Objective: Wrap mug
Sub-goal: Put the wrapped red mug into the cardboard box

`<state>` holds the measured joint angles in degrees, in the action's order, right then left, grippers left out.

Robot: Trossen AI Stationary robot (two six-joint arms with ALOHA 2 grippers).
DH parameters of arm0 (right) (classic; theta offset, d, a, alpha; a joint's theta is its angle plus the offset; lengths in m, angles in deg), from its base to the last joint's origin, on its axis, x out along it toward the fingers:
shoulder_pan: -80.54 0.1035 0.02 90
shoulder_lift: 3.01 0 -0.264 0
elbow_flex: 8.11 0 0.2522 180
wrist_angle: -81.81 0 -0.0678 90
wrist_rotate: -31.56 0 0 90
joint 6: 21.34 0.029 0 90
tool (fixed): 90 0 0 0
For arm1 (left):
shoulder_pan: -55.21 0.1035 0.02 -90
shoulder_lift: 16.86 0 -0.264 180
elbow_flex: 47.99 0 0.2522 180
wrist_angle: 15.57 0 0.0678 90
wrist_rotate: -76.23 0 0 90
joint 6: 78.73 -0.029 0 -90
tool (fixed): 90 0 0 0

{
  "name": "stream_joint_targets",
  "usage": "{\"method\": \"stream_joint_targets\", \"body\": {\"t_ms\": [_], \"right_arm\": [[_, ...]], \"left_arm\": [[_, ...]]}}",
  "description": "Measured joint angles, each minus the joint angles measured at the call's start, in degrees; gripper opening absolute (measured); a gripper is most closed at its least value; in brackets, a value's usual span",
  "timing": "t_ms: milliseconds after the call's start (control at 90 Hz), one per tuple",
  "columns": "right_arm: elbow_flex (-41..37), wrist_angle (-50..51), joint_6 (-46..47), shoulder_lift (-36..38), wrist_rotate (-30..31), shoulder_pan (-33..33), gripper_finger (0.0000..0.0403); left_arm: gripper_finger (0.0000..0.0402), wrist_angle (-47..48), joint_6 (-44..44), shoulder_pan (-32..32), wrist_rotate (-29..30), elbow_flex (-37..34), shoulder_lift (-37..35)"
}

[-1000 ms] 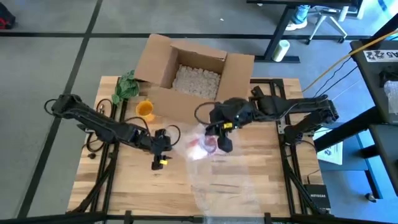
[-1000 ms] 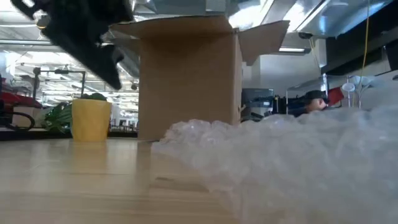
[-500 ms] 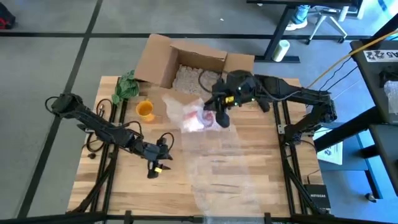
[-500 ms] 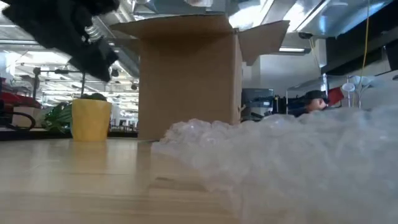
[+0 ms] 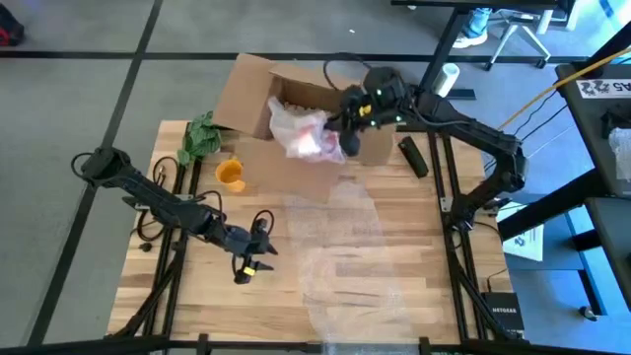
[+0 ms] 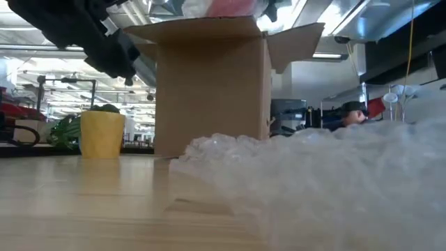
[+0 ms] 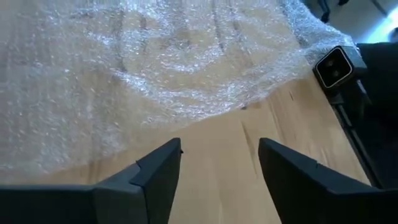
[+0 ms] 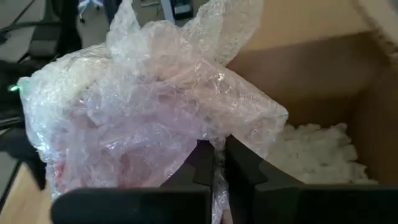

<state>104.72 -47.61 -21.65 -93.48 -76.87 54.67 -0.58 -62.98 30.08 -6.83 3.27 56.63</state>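
Right jaws (image 5: 347, 126) clamp the bubble-wrapped pink mug (image 5: 304, 133) directly above the open cardboard box (image 5: 258, 94); left jaws (image 7: 219, 163) idle wide open.

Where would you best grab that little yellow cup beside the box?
Probably by its rim, coming straight down from above. The yellow cup stands upright with its mouth open, so one finger could slip inside and one outside. The cardboard box and green leaves crowd it from behind, making a side approach awkward.
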Motion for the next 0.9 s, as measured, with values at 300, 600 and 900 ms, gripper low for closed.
{"method": "stream_joint_targets", "body": {"t_ms": [300, 600, 900], "right_arm": [[0.0, 1.2, -3.3, -9.3, -2.3, -4.6, 0.0], [-0.1, 2.2, -5.8, -16.2, -2.1, -4.5, 0.0], [0.0, 3.3, -6.0, -17.4, 2.6, -4.5, 0.0]], "left_arm": [[0.02, -0.7, -1.4, 0.6, 2.0, -0.8, 0.0], [0.02, -2.4, 0.6, 3.0, 2.1, -4.3, 0.1], [0.02, -3.4, 0.1, 3.2, 2.0, -4.3, 0.1]]}}
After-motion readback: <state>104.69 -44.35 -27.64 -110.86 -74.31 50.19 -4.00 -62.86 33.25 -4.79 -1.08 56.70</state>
